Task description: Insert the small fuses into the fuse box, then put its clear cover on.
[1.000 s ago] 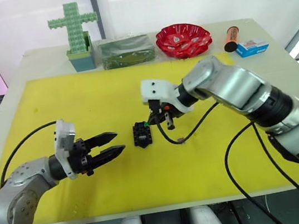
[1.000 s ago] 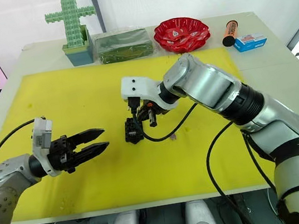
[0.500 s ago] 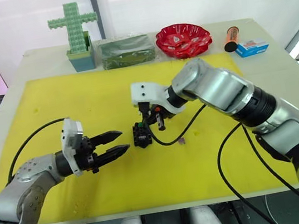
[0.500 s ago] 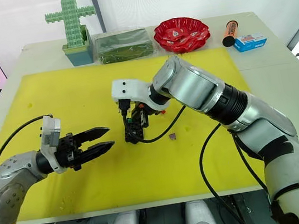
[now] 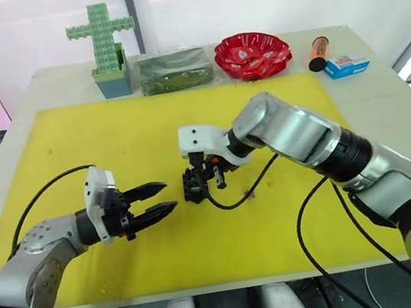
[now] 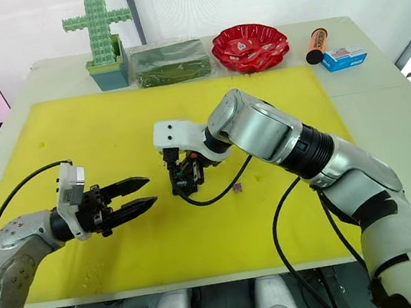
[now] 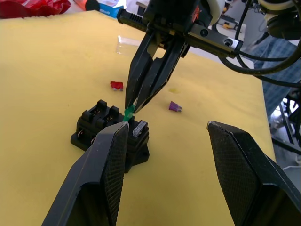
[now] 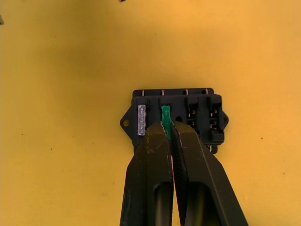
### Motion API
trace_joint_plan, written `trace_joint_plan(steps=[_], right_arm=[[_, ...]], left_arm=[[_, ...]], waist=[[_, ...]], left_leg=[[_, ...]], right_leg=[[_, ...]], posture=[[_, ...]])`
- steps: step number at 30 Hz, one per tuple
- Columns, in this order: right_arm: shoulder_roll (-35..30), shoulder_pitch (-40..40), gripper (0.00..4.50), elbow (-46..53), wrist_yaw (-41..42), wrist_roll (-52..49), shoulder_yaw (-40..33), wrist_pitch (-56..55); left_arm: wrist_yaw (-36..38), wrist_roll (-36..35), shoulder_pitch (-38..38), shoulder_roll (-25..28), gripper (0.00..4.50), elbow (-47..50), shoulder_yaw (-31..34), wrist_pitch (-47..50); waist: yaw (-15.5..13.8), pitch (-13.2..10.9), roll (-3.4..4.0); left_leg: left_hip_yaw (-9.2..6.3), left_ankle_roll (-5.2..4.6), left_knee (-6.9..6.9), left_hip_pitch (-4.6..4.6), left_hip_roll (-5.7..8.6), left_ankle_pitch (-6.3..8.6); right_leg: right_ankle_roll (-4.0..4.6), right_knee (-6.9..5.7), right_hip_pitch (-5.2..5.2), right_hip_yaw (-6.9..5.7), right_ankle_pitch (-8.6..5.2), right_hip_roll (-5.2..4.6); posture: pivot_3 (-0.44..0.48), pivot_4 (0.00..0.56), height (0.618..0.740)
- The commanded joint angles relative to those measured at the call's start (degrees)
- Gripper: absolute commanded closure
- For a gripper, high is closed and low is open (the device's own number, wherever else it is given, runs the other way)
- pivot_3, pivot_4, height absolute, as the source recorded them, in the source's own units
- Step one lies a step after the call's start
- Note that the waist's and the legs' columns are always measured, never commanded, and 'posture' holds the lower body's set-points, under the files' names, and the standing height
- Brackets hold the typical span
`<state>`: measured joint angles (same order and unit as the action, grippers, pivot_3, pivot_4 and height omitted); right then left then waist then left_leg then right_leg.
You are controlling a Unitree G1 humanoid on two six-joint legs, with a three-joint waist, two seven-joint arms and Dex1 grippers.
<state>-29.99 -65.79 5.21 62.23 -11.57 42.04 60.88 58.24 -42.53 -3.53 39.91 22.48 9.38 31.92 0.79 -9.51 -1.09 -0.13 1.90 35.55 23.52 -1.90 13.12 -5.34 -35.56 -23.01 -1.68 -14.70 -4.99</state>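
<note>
The yellow mat (image 5: 72,143) covered most of the surface, and the work sat near the middle of the head views. There the right pincer (image 8: 168,128) had its two fingers pressed together on the green fuse (image 8: 165,114), holding it over the second slot of the fuse box (image 8: 197,115). The grey fuse (image 8: 141,120) already sat in the slot beside it. The left pincer (image 5: 158,197) hovered left of centre, just beside the box, with its fingers apart and nothing between them.

The main risk looked to be a crooked entry. In the left wrist view the green fuse hung at a slant from the fingertips, so a push from there could jam its blades on the slot edge or pop it out of the grip. The box was light and nothing was bracing it, so a sideways push could slide or tip it across the mat. The closed fingers also stood very close to the grey fuse and could knock it askew.

The red fuse (image 7: 116,85) and the purple fuse (image 7: 175,107) lay loose on the mat beyond the box, and the trailing cable (image 5: 253,185) passed close by the purple one and could sweep it away. The clear cover (image 7: 128,44) lay farther back, toward the upper middle of the left wrist view, faint and easy to miss.
</note>
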Motion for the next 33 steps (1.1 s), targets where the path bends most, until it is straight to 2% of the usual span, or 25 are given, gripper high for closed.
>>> trace_joint_plan(steps=[1,25,33], right_arm=[[0.54,-0.71,4.5,1.45,0.07,0.52,-0.58,0.02],[0.99,0.03,4.5,0.33,0.52,2.25,0.43,-0.6],[0.98,0.12,4.5,-0.02,0.99,2.86,0.94,-1.19]], left_arm=[[0.78,1.61,-0.8,-0.35,1.67,0.11,-1.08,-2.73],[5.86,14.32,-6.38,-2.9,1.67,-11.02,-8.64,-18.95],[5.6,16.22,-9.26,-5.3,1.67,-14.73,-9.69,-21.82]], waist=[[-0.02,0.0,0.0],[-0.06,0.01,-0.01],[-0.07,0.01,-0.01]], left_leg=[[0.0,0.0,0.0,0.0,0.0,0.0],[-0.01,0.0,0.05,0.0,0.01,0.0],[-0.01,0.0,0.11,0.0,0.01,0.0]], right_leg=[[0.0,0.0,0.0,0.0,0.0,0.0],[-0.03,-0.18,-0.03,-0.01,0.01,0.01],[-0.04,-0.27,-0.03,-0.01,0.01,0.01]], posture=[[0.0,0.15,0.74],[0.0,0.15,0.74],[0.0,0.15,0.74]])
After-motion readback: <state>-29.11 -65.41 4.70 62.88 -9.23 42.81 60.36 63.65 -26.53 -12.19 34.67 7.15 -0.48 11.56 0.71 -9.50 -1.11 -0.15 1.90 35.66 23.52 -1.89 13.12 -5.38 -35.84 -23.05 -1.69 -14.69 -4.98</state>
